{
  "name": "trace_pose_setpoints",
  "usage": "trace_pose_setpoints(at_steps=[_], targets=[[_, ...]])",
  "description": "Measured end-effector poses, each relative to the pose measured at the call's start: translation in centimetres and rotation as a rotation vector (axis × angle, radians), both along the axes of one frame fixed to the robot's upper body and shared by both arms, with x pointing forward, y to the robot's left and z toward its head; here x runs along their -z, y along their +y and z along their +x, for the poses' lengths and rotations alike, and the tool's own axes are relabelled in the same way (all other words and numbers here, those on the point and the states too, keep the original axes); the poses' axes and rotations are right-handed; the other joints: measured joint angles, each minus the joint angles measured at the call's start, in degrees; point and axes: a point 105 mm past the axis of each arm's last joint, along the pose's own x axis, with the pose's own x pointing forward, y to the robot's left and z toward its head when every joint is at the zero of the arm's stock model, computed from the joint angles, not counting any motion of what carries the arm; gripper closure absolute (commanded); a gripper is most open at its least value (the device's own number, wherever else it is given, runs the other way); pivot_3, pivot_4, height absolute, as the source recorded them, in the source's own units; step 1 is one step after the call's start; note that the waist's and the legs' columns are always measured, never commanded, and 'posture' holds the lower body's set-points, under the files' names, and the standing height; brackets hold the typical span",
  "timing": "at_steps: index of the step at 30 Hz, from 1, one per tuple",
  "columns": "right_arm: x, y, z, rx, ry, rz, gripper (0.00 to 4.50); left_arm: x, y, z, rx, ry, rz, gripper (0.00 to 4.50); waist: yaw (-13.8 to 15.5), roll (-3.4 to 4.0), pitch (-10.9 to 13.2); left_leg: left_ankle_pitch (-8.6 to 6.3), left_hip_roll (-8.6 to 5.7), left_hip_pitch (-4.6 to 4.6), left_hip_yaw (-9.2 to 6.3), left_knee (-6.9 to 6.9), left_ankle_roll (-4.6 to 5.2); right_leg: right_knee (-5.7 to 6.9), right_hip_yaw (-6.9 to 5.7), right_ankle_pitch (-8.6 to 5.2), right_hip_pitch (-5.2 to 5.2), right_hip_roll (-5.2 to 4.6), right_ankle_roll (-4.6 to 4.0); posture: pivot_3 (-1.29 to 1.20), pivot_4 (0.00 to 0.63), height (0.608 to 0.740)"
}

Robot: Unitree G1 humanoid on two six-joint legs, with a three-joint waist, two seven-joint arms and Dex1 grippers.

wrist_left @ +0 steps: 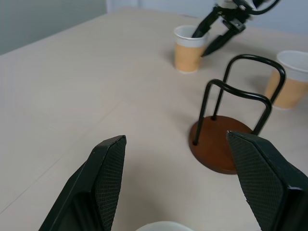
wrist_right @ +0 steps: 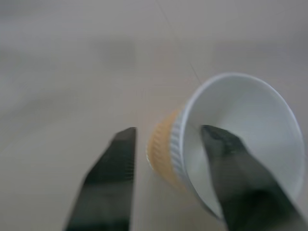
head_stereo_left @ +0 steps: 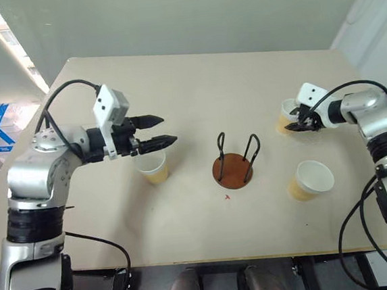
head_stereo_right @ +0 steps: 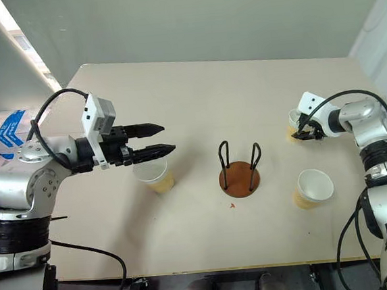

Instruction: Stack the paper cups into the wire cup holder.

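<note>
While right tool point(wrist_right: 166, 137) straddles far cup point(wrist_right: 226, 139) wall, left tool point(head_stereo_left: 160, 131) hangs spread over near cup point(head_stereo_left: 151, 167).

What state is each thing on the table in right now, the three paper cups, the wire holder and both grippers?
Far cup: upright, right gripper straddling its rim.
Near right cup: upright, free.
Left cup: upright, free, below the left gripper.
Wire cup holder: upright, empty.
Left gripper: open, holding nothing.
Right gripper: one finger inside the far cup, one outside; not yet clearly clamped.
</note>
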Motion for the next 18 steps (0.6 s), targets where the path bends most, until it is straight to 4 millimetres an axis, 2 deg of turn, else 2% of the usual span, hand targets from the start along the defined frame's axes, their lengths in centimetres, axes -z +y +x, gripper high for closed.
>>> trace_pose_setpoints(at_steps=[3,6,8,10,12,14,16,18], targets=[[0.2,-0.1,-0.1,-0.006,0.015,0.001,4.46,0.0,-0.4,0.1,0.022,0.000,0.008,0.84,0.02,0.00,0.00,0.02,0.00,-0.02,0.01,-0.08,-0.03,0.03,0.00,0.00,0.00,0.00,0.00,0.00,0.150,0.740],[-0.3,-0.1,-0.7,-0.036,0.046,0.021,4.49,0.2,-1.2,0.0,0.063,0.006,0.011,0.84,0.04,0.02,0.01,0.04,0.00,-0.12,0.01,-0.10,-0.05,0.02,-0.01,0.01,-0.02,0.00,0.00,0.00,0.150,0.740],[-1.6,0.0,-1.3,-0.059,0.045,0.058,4.49,0.3,-1.4,-0.1,0.078,0.014,0.015,0.84,0.05,0.04,0.02,0.05,0.01,-0.23,0.01,-0.10,-0.06,-0.02,-0.03,0.00,-0.08,0.00,0.00,0.00,0.150,0.740],[-4.0,0.5,-2.6,-0.106,0.029,0.092,4.49,0.4,-1.3,-0.2,0.090,0.020,0.016,0.84,0.06,0.06,0.04,0.07,0.03,-0.43,0.02,-0.10,-0.09,-0.08,-0.08,0.00,-0.20,0.02,0.00,0.00,0.150,0.740],[-6.8,1.9,-4.4,-0.183,0.001,0.106,4.49,0.4,-1.0,-0.3,0.089,0.024,0.021,0.84,0.01,0.08,0.05,0.09,0.08,-0.45,0.02,-0.10,-0.13,-0.13,-0.08,0.00,-0.21,0.06,0.00,0.00,0.150,0.740],[-9.7,4.6,-6.9,-0.301,-0.034,0.104,4.49,0.6,-0.7,-0.6,0.092,0.035,0.027,0.84,-0.15,0.11,0.07,0.11,0.11,-0.45,0.01,-0.14,-0.16,-0.19,-0.08,0.00,-0.21,0.11,0.00,0.00,0.150,0.740],[-11.5,6.9,-9.4,-0.407,-0.056,0.097,4.49,0.7,-0.6,-0.7,0.095,0.041,0.029,0.84,-0.41,0.10,0.06,0.12,0.17,-0.43,-0.02,-0.11,-0.17,-0.20,-0.08,0.00,-0.18,0.18,0.00,0.00,0.150,0.740],[-12.2,8.6,-11.1,-0.478,-0.052,0.094,4.49,0.8,-0.5,-0.9,0.102,0.047,0.032,0.84,-0.47,0.11,0.07,0.17,0.15,-0.43,-0.04,-0.04,-0.12,-0.25,-0.07,0.00,-0.19,0.16,0.00,0.00,0.150,0.740]])
